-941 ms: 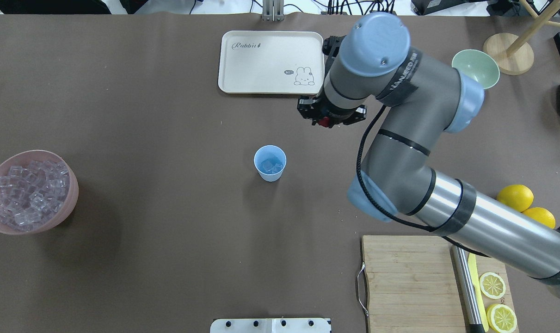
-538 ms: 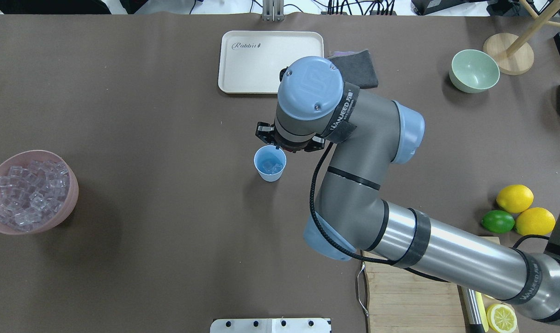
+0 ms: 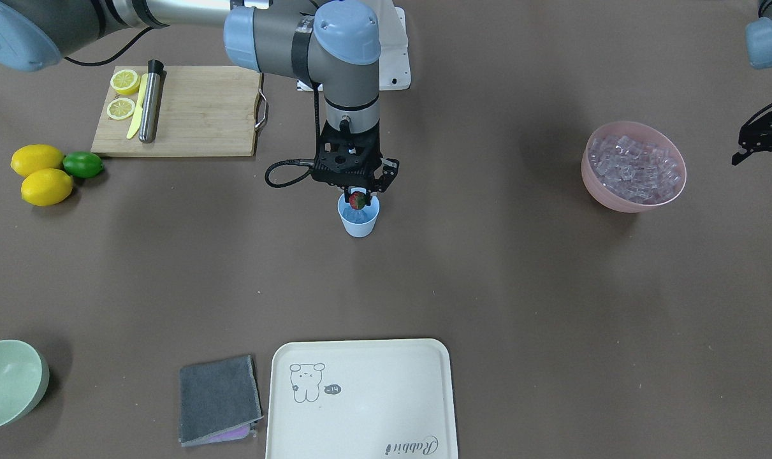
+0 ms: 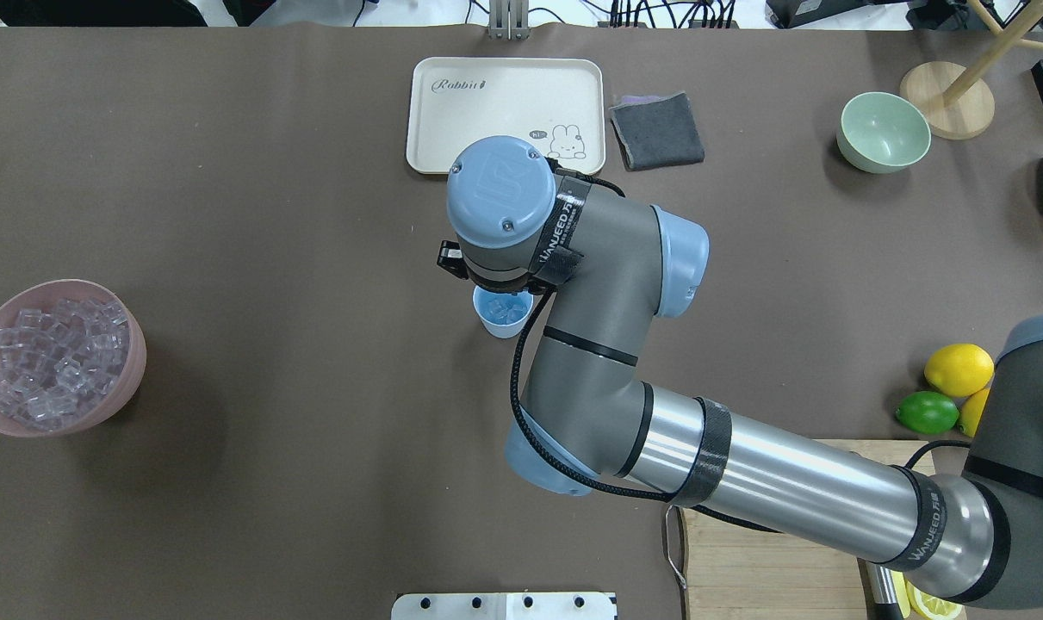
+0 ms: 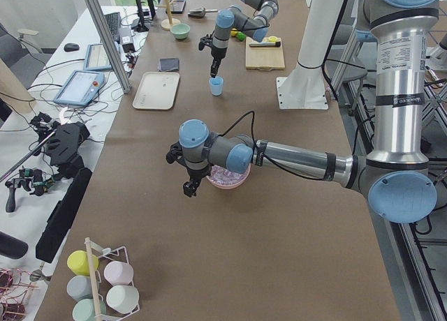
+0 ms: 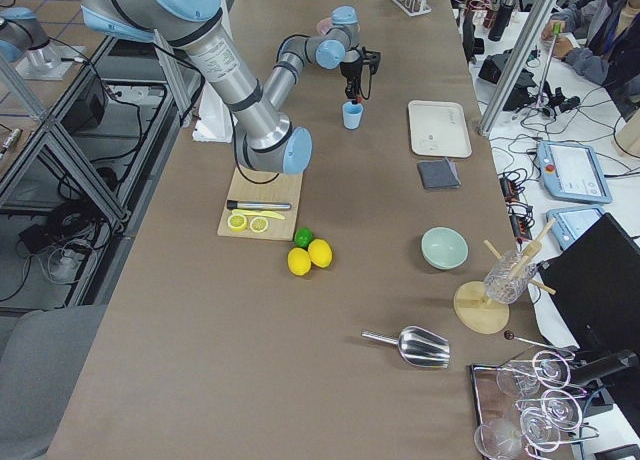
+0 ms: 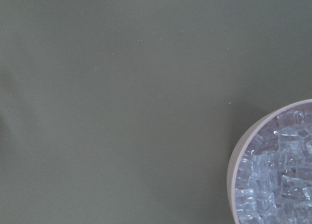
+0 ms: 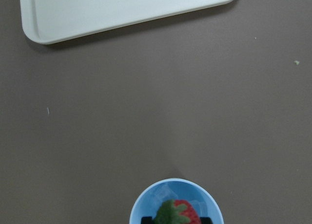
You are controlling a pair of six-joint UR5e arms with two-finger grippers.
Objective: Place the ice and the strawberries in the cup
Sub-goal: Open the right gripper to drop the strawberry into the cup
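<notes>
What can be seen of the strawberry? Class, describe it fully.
The strawberry is tiny and red, with a green leafy cap. It is pinched in the right end effector and hangs at the mouth of the light blue cup, not yet released. In the right wrist view its cap lies to the left and its red body to the right. Clear ice cubes sit in the cup below; whether it touches them cannot be told.

Overhead view looked forward and down from above the robot's side of the table. Front-facing view looked steeply down from the opposite side. Both took in the middle of the table (image 4: 271, 215). Each side view looked along the table from one end, from afar. Both wrist cameras looked straight down at close range. The right one shared the cup (image 8: 210, 207) and tray (image 8: 97, 14) with the overhead view, the left one the pink bowl (image 7: 233, 170).
</notes>
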